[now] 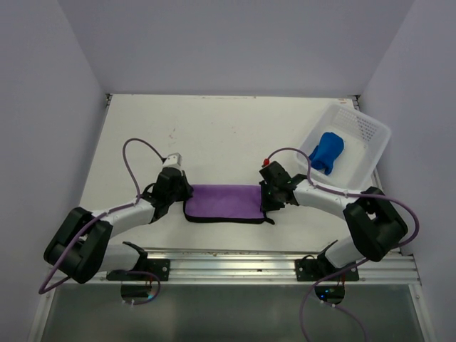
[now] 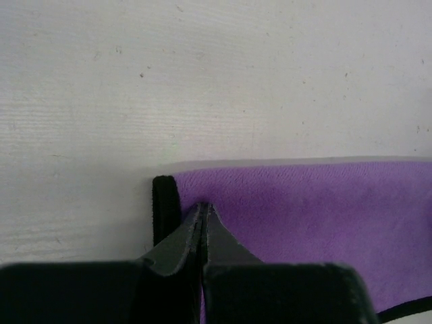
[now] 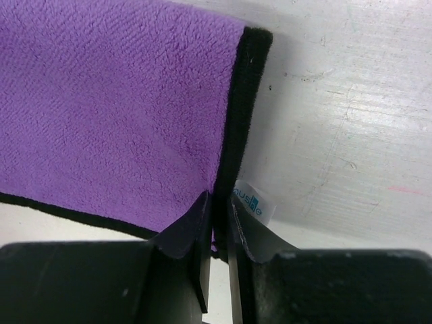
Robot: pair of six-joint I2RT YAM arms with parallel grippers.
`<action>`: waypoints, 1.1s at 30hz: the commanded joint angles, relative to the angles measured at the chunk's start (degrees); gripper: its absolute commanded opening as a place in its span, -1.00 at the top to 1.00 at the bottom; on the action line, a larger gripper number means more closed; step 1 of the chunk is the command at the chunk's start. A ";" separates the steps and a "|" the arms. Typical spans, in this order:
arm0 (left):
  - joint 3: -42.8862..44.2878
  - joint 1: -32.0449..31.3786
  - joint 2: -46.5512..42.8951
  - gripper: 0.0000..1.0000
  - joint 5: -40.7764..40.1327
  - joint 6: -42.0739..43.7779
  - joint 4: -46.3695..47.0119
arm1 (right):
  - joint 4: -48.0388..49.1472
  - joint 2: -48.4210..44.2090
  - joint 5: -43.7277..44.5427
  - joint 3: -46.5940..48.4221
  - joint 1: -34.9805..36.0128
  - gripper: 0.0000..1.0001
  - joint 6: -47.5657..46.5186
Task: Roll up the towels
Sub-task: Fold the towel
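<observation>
Gripping the purple towel [image 1: 226,201], flat at surface [image 1: 214,135] centre, for rolling: left pincer [image 2: 203,209] shut empty beside its nine o'clock hem, right pincer [image 3: 217,202] nipping the three o'clock trim. Blue towel [image 1: 328,152] sits bundled at two o'clock. Next, probably turn one edge over evenly.

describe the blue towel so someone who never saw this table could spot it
Look at the white table, then its far right corner, where a white plastic basket sits at an angle. The blue towel lies bunched inside it, the only bright blue thing, unlike the purple towel spread flat near the arms.
</observation>
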 commanded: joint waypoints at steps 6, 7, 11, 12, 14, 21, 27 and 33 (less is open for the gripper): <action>-0.10 -0.13 -4.32 1.00 -1.54 1.36 0.21 | 2.05 1.85 1.90 -1.17 0.28 0.86 0.48; 0.42 -0.13 -4.58 1.00 -1.80 1.27 -0.23 | 2.13 2.11 1.99 -1.25 0.19 0.88 0.48; 1.48 -0.05 -5.81 1.00 -1.89 1.62 -1.47 | 1.78 2.11 2.52 -1.26 0.28 1.00 0.13; 1.65 -0.05 -6.16 1.00 -1.89 1.71 -1.82 | 1.61 1.85 2.61 -1.26 0.28 1.00 0.04; 2.09 -0.05 -7.04 1.00 -1.81 1.62 -2.26 | 0.82 1.59 2.96 -1.08 0.28 1.00 -0.22; 1.48 0.04 -9.94 1.00 -3.03 1.97 -4.10 | -2.52 -1.58 5.59 -1.25 0.19 1.00 -1.71; 0.60 0.30 -10.73 1.00 -2.16 1.80 -4.02 | -5.77 -3.60 7.61 -1.26 -0.07 1.00 -2.42; -0.54 0.30 -10.47 1.00 -0.49 1.18 -2.79 | -11.56 -8.08 10.69 0.41 -0.25 1.00 -3.12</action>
